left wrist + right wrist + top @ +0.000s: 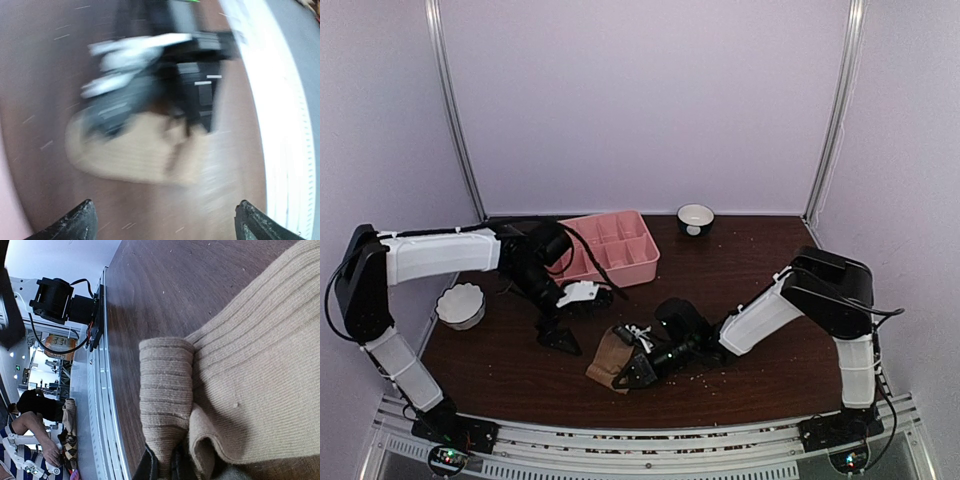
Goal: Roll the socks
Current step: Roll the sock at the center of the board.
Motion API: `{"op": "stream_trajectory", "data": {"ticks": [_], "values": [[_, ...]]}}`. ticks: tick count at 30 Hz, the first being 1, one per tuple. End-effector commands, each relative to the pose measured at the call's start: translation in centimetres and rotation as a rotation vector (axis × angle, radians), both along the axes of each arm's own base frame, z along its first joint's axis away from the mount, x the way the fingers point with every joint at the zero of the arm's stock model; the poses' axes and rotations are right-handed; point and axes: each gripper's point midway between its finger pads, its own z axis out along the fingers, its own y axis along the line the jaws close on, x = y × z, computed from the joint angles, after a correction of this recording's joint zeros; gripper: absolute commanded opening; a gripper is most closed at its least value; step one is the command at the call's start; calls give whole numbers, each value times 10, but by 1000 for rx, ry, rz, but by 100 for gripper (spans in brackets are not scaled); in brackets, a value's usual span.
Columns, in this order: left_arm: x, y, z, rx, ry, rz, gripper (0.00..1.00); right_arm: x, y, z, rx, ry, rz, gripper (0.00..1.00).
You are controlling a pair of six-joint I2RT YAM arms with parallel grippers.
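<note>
A tan-brown sock (607, 352) lies on the dark wooden table near the front edge. My right gripper (628, 375) is shut on a folded-up edge of it. In the right wrist view the ribbed sock (260, 365) fills the right part of the frame, with a rolled fold pinched in my right gripper (167, 467) at the bottom. My left gripper (558, 335) hangs just left of the sock, open and holding nothing. The left wrist view is blurred. It shows the sock (130, 155) ahead of my left gripper (166, 222), which stands wide open, with the right gripper (200, 95) on the sock's far side.
A pink compartmented tray (638, 262) stands behind the left gripper. A white fluted bowl (460, 305) sits at the left edge and a small white bowl (695, 218) at the back. The table's metal front rail (100, 390) runs close to the sock.
</note>
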Motion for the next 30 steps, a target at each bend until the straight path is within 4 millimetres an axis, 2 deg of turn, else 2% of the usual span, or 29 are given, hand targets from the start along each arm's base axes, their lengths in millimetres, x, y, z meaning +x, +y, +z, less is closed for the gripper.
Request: {"op": "stream_trajectory", "data": {"ticks": [1,4,8,15,19,22,27,30], "values": [[-53,-20,-19,2,26,-169,98,-44,-115,-131,-579,282,-108,0],[-54,-32,-34,14,24,-162,98,-43,-114,-128,-571,292,-121,0],[-41,-42,-49,32,-8,-124,98,-42,-114,-128,-563,300,-136,0],[-41,-50,-63,78,42,-106,98,-42,-111,-129,-538,305,-146,0],[-33,-44,-70,131,14,-56,96,-42,-111,-130,-533,303,-150,0],[-34,-39,-74,164,22,-47,85,-42,-111,-131,-533,303,-150,0],[-37,-41,-84,206,41,-69,52,-41,-111,-130,-536,296,-153,0],[-39,-41,-89,232,66,-77,28,-39,-111,-127,-534,287,-158,0]]}}
